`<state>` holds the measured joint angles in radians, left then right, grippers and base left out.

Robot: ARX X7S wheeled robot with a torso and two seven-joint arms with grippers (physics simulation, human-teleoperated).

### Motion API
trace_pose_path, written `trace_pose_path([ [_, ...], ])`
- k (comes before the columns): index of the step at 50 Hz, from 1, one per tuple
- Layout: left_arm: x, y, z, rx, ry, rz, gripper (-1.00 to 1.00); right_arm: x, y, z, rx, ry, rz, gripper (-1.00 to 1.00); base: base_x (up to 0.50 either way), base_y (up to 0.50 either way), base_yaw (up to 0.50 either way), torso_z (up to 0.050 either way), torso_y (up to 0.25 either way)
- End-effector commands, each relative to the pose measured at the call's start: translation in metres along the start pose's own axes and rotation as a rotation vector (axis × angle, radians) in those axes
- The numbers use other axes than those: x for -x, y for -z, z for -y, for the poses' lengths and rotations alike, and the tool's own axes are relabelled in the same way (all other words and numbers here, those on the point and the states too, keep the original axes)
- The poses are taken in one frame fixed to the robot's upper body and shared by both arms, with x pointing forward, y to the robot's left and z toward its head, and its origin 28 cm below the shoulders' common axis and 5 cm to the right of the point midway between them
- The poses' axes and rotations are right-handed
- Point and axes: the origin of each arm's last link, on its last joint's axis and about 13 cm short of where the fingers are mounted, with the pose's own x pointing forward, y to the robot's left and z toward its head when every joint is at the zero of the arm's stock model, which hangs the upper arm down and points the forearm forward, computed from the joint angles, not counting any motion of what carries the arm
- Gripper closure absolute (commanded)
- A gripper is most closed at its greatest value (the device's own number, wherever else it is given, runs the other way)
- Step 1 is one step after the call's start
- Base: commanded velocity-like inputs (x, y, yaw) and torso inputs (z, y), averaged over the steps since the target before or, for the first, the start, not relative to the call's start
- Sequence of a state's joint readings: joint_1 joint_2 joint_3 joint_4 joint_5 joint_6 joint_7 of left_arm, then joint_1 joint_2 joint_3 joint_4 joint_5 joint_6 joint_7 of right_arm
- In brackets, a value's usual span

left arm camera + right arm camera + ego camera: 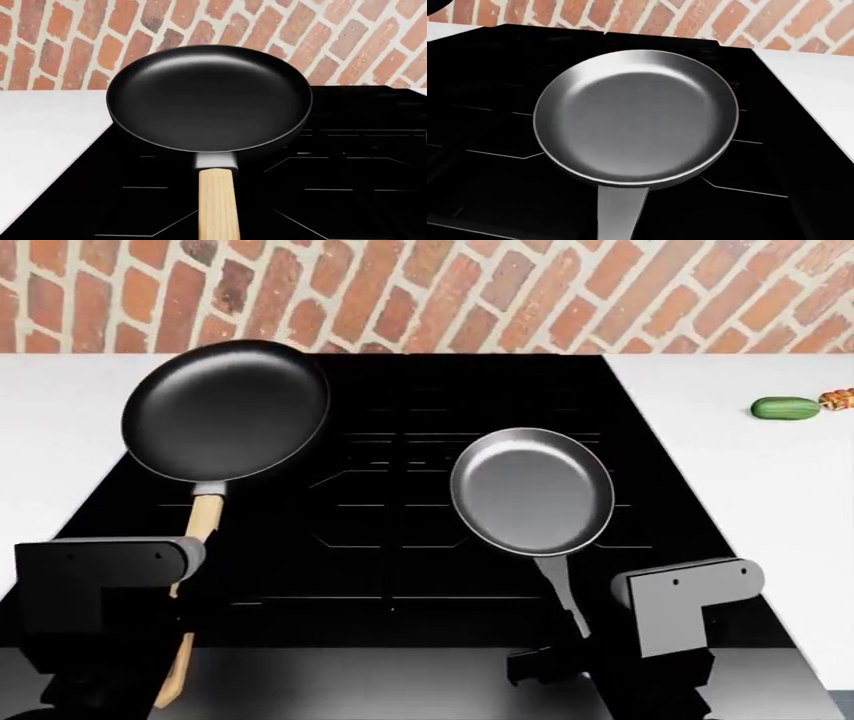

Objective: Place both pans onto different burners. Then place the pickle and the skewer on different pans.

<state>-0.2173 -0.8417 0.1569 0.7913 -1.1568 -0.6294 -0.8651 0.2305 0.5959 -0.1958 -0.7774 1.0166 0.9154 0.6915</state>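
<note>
We hold the black pan [224,410] over the stove [400,530] at ten o'clock, the grey pan [534,490] at three (finger closure unseen) — either could tip or share a burner.

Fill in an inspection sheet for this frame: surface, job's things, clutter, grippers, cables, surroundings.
Surface: black stove set in a white counter.
Job's things: black pan over the stove's left side, grey pan over its right; pickle and skewer lie on the counter at far right.
Clutter: nothing seen.
Grippers: left arm at the wooden handle, right arm at the dark handle; fingers hidden.
Cables: nothing seen.
Surroundings: brick wall behind.
</note>
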Motion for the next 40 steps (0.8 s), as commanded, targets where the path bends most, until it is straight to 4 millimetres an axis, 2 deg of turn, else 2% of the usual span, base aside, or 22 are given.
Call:
trace_pose_path([
  [1, -0.003, -0.015, -0.005, 0.005, -0.068, 0.119, 1.00, -0.007, 0.007, 0.005, -0.013, 0.184, 0.000, 1.00, 0.00, 0.00, 0.00, 0.000, 0.000],
  [11, -0.003, -0.014, -0.006, 0.008, -0.068, 0.118, 1.00, -0.009, 0.011, 0.005, -0.023, 0.185, -0.013, 1.00, 0.00, 0.00, 0.00, 0.000, 0.001],
  [12, -0.003, -0.014, -0.006, 0.009, -0.068, 0.118, 1.00, -0.009, 0.011, 0.005, -0.021, 0.185, -0.011, -1.00, 0.01, 0.00, 0.00, 0.000, 0.000],
  [18, -0.002, -0.013, -0.006, 0.009, -0.068, 0.117, 1.00, -0.003, 0.007, 0.004, -0.008, 0.191, 0.002, -1.00, 0.00, 0.00, 0.00, 0.000, 0.000],
  [27, -0.002, -0.015, -0.005, 0.008, -0.072, 0.116, 1.00, 0.011, -0.009, -0.002, 0.035, 0.180, 0.062, -1.00, 0.00, 0.00, 0.00, 0.001, 0.002],
  [40, 0.000, -0.012, -0.006, -0.035, -0.076, 0.071, 1.00, 0.045, -0.046, -0.016, 0.117, 0.171, 0.217, -1.00, 0.00, 0.00, 0.00, 0.001, 0.002],
])
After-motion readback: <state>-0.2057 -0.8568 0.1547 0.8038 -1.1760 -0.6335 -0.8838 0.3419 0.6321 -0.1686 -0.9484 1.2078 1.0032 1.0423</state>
